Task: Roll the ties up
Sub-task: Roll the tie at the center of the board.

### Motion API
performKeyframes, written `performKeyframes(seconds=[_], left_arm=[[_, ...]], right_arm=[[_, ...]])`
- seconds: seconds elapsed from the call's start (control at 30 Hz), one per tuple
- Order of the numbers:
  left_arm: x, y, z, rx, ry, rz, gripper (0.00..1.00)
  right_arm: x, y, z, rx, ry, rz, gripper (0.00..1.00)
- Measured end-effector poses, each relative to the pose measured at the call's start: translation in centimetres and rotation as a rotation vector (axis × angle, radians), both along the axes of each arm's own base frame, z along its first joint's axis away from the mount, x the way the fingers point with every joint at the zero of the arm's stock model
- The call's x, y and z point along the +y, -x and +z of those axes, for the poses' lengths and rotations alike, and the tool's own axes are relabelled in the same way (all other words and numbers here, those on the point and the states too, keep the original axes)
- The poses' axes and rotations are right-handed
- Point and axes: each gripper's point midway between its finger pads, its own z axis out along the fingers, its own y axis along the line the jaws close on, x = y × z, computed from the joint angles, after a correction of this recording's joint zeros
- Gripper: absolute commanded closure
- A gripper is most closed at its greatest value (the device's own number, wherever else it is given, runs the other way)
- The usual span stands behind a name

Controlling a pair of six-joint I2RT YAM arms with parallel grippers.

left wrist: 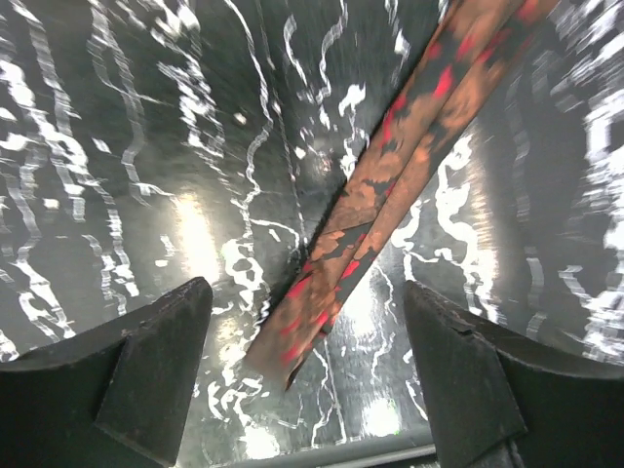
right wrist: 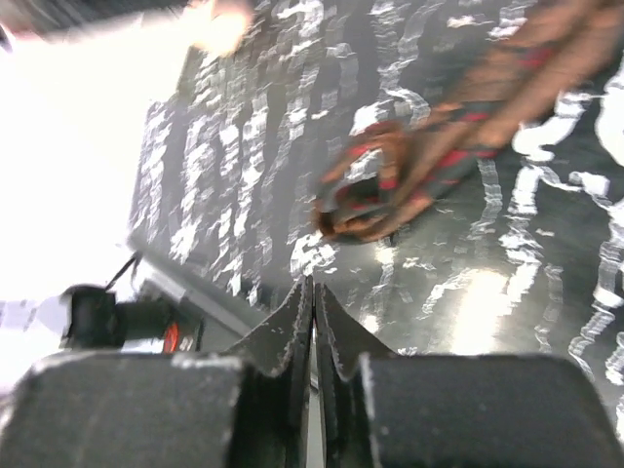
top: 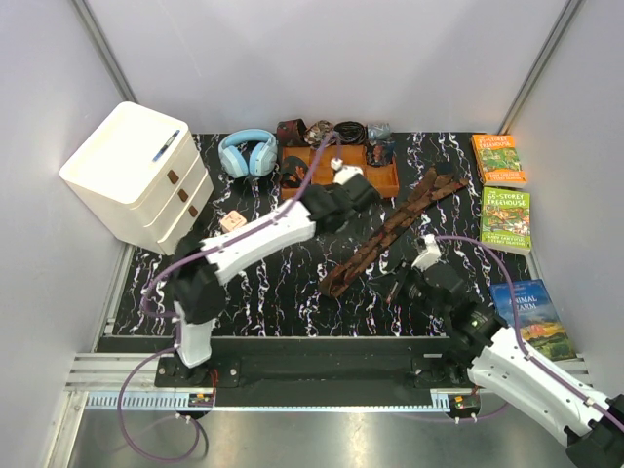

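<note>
Your left hand hangs spread wide over the ties, which lie crossed in a diagonal on the table. Your right hand is pressed together beside their near ends.

I found the top external view brightly and evenly lit from overhead. It was sharp except for the motion-blurred left arm, with only soft, short shadows beneath the arms on the black marbled mat. The white drawer unit sat close to washed out. In the left wrist view I recorded motion blur streaking the mat's white veins, hot glare patches on its glossy surface, and soft edges on the ties. The right wrist view was the poorest: mostly blurred, ties smeared, the upper left corner blown out to white, and the right gripper dark but in focus near the lens.
</note>
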Motion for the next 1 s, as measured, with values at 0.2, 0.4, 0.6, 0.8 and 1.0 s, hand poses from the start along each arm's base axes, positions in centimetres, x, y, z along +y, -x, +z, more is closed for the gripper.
performKeyframes(seconds=[0.2, 0.4, 0.6, 0.8, 1.0], left_arm=[[4.2, 0.8, 6.7, -0.110, 0.133, 0.032, 0.14], [8.8, 3.5, 5.4, -0.112, 0.137, 0.048, 0.15], [12.8, 7.1, 1.7, -0.071, 0.141, 0.063, 0.17], [14.2, 9.8, -1.6, -0.046, 0.239, 0.057, 0.19], [13.2, 10.9, -4.6, 0.007, 0.303, 0.031, 0.22]], right_arm=[[3.0, 2.2, 2.2, -0.123, -0.119, 0.240, 0.86], [5.7, 4.2, 2.3, -0.127, -0.159, 0.463, 0.86], [6.7, 4.0, 1.6, -0.103, -0.125, 0.526, 0.85], [8.0, 0.8, 2.9, -0.125, -0.077, 0.469, 0.87], [9.1, -2.8, 0.8, -0.044, 0.028, 0.386, 0.88]])
